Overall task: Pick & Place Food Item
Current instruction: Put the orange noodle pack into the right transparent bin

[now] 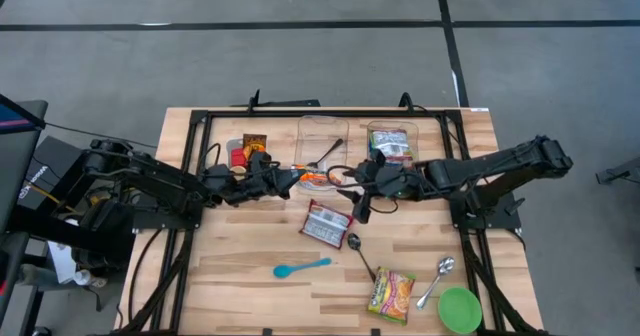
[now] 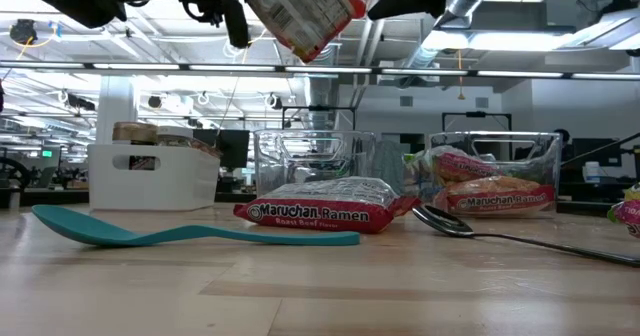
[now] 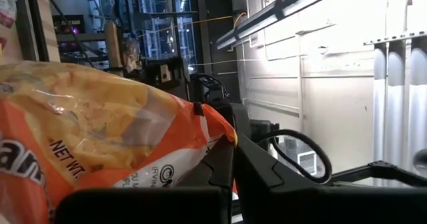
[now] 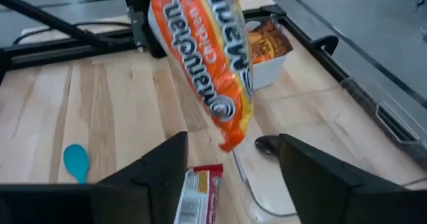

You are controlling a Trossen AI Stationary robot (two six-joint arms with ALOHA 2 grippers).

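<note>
Ramen packet, orange, hung above the surface at the centre, pinched tight in the left hand. Just at its 3 o'clock, the right hand gaped wide, holding nothing.

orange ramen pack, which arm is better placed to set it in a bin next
Left. The left tool already grips the orange ramen pack, lifted above the table near the clear bin. The right tool is open, facing the pack without holding it.
</note>
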